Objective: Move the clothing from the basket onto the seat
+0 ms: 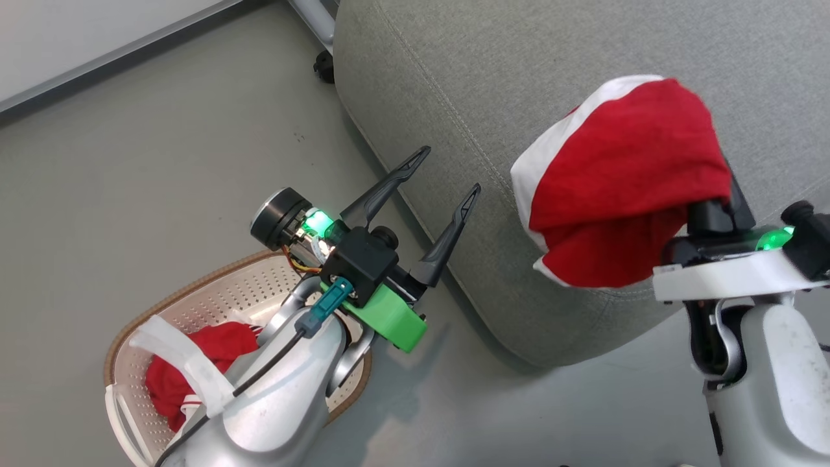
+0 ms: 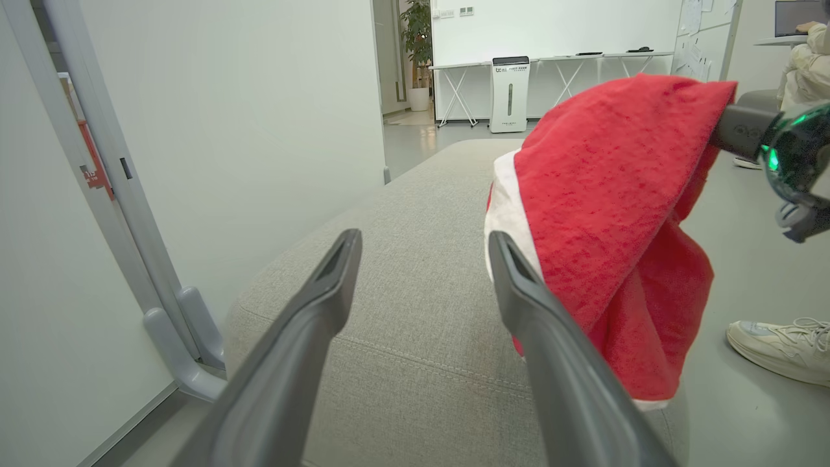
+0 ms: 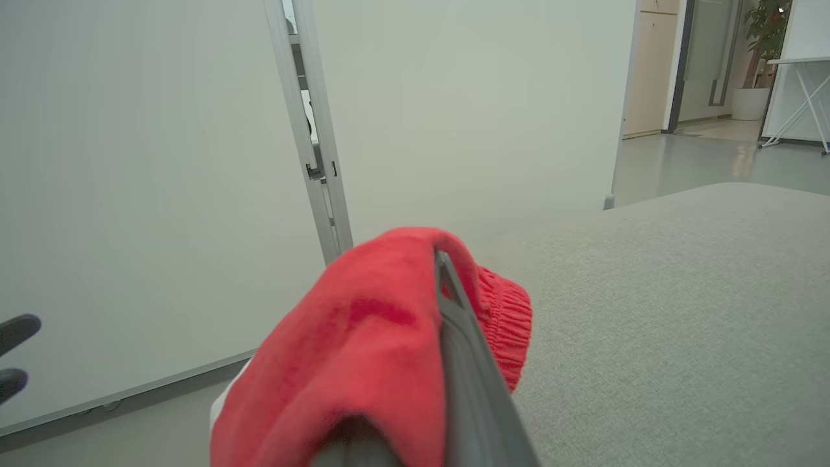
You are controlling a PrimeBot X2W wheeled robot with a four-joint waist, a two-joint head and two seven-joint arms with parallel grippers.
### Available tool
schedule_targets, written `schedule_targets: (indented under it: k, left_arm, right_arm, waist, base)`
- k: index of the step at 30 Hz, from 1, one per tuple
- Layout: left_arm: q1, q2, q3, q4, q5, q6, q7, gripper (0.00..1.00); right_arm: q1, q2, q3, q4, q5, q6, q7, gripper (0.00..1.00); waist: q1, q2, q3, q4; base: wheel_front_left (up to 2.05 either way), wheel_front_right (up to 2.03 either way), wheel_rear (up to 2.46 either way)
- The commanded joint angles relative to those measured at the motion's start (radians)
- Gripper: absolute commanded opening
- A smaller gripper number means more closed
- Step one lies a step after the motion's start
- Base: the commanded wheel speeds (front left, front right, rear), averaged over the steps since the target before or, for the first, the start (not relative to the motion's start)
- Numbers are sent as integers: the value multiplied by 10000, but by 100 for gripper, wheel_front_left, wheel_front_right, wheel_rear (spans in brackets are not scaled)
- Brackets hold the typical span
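Left forearm: our pale silver left forearm (image 1: 285, 415) sits nearest us, crossing above the basket on the floor side of the seat.
Left gripper: the left gripper (image 1: 450, 169) is spread wide with nothing between its two long dark fingers. The tips point at the seat's stitched side edge and stop just short of it.
Right gripper: the right gripper (image 3: 431, 259) is clamped on the held cloth. We see one dark finger rising through the folds, and its partner is buried under them.
Held clothing: a soft red garment (image 1: 622, 175) with a broad white band drapes over the right gripper's fingers and hangs above the seat's near corner. We cannot tell whether its lowest hem touches the fabric.
Seat: the large light-grey fabric-upholstered seat (image 1: 519, 84) has rounded edges and a stitched seam along its side.
Basket: the cream-white perforated plastic basket (image 1: 194, 293) with a brown woven-look rim stands on the floor near the seat's near corner, apart from it and partly under our left forearm.
Remaining clothing: a second red garment (image 1: 207, 350), crumpled and showing a bit of red-striped white edging, lies inside the basket, off the seat.
Floor: a smooth grey floor (image 1: 162, 162) runs beside the seat.
Partition: in the left wrist view, a white partition panel (image 2: 227, 130) in a pale metal frame stands close along the seat's left side.
Castor: a small dark castor (image 1: 324, 65) rests on the floor just beside the seat's far left corner.
Person: a pale laced shoe (image 2: 778, 344) rests on the floor past the seat's right side.
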Motion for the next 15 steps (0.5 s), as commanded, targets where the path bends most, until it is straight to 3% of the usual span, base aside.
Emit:
schedule_targets:
  k: [1, 15]
  left_arm:
    - [-118, 57, 35, 3, 75, -25, -10, 100]
    - [-974, 243, 145, -87, 352, -8, -10, 100]
  right_arm:
    - [-372, -47, -139, 11, -71, -3, -48, 0]
    - [-4555, -1107, -1714, 802, -361, -3, -49, 0]
  waist:
    - [0, -1, 164, 121]
    - [0, -1, 1925, 777]
  base:
    - [0, 0, 0]
    - [0, 0, 0]
